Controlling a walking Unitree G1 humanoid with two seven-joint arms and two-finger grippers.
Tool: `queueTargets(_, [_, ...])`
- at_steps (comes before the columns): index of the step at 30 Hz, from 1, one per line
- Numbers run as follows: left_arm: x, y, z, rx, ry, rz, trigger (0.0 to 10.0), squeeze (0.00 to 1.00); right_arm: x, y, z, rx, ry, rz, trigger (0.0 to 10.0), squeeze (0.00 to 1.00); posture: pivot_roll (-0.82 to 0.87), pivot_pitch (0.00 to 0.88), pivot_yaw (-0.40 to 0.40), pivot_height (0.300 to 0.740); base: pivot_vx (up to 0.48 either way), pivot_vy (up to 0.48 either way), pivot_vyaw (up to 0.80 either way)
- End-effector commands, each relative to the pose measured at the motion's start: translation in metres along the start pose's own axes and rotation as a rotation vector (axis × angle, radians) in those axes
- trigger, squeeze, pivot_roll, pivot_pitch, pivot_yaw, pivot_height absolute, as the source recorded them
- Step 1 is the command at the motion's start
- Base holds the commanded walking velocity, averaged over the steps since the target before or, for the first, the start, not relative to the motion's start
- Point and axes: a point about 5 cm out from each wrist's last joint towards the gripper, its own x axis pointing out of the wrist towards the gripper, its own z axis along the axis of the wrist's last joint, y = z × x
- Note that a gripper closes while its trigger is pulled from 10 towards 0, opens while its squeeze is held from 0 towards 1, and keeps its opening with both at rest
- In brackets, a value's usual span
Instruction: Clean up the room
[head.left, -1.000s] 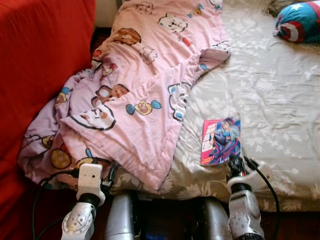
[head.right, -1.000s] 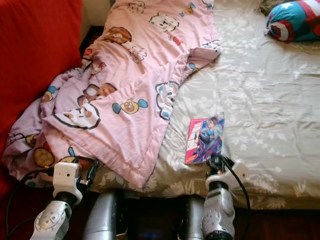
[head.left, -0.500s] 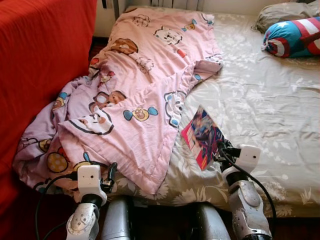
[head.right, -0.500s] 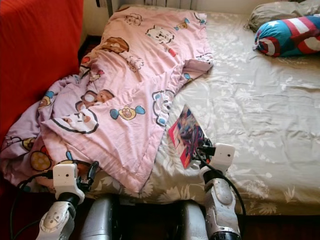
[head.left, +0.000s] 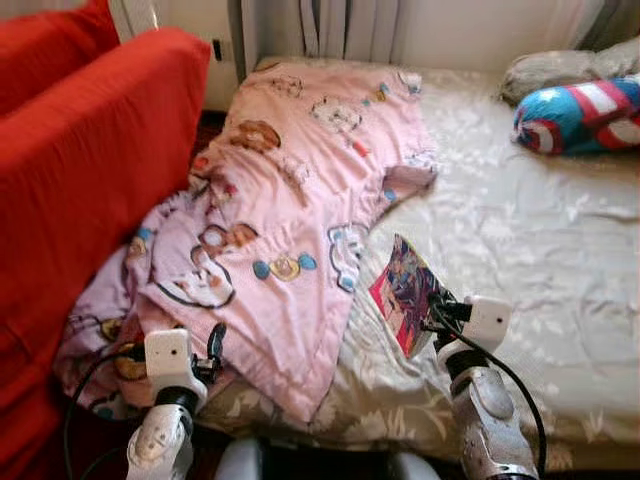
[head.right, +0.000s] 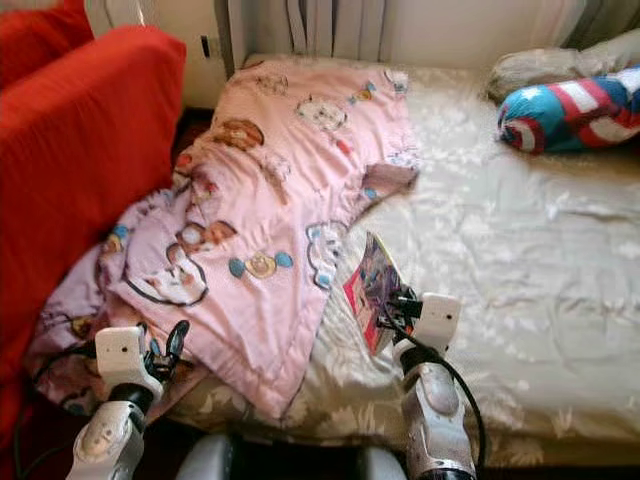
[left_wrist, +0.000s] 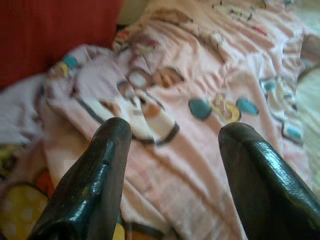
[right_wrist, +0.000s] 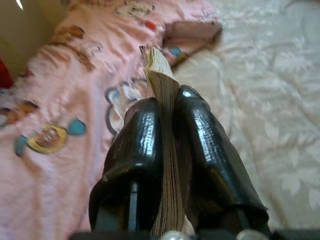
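Lifted off bed since 1 s ago, thin glossy comic book w/ pink-purple cover (head.left: 408, 293) tilts, pinched in right gripper (right_wrist: 169, 125); left gripper (left_wrist: 172, 137) fingers spread over pink cartoon-print blanket (head.left: 300, 190).

The right gripper (right_wrist: 167, 107) is clamped on a thin book (right_wrist: 161, 85), seen edge-on: its pale page edges run up between the two glossy black fingers (right_wrist: 140, 150) and stick out past their tips. Beneath and beyond lies a pink quilt (right_wrist: 60, 85) printed with cartoon animals, one folded corner turned back near the book's far end. Beside the quilt spreads a beige bedsheet (right_wrist: 260, 115) with a pale leaf pattern.
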Motion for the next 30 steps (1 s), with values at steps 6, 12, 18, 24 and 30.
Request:
queueTargets(6, [0.0006, -0.0018, -0.0043, -0.012, 0.012, -0.019, 10.0, 0.0, -0.0008, -0.0018, 0.0091, -0.003, -0.048, -0.004, 10.0, 0.0, 0.13, 0.012, -0.061, 0.74, 0.0, 0.0, 0.0])
queueTargets(12, [0.0011, -0.0012, -0.0045, -0.015, 0.011, -0.023, 10.0, 0.0, -0.0002, -0.0015, 0.007, -0.003, -0.039, -0.014, 10.0, 0.0, 0.13, 0.0, -0.064, 0.74, 0.0, 0.0, 0.0])
queueTargets(18, [0.0032, -0.0018, -0.0022, -0.009, 0.001, -0.026, 10.0, 0.0, 0.0027, -0.0009, 0.0104, -0.002, -0.05, -0.02, 10.0, 0.0, 0.13, 0.015, -0.068, 0.74, 0.0, 0.0, 0.0])
queueTargets(24, [0.0047, 0.0, 0.0003, -0.007, -0.012, -0.017, 10.0, 0.0, 0.0016, -0.0063, 0.0086, -0.001, -0.029, -0.06, 10.0, 0.0, 0.13, 0.06, -0.076, 0.74, 0.0, -0.327, 0.0])
queueTargets(30, [0.0058, 0.0016, 0.002, -0.007, -0.017, -0.009, 10.0, 0.0, 0.0017, -0.0054, 0.0073, 0.009, -0.02, -0.062, 10.0, 0.0, 0.13, 0.08, -0.079, 0.74, 0.0, -0.327, -0.64])
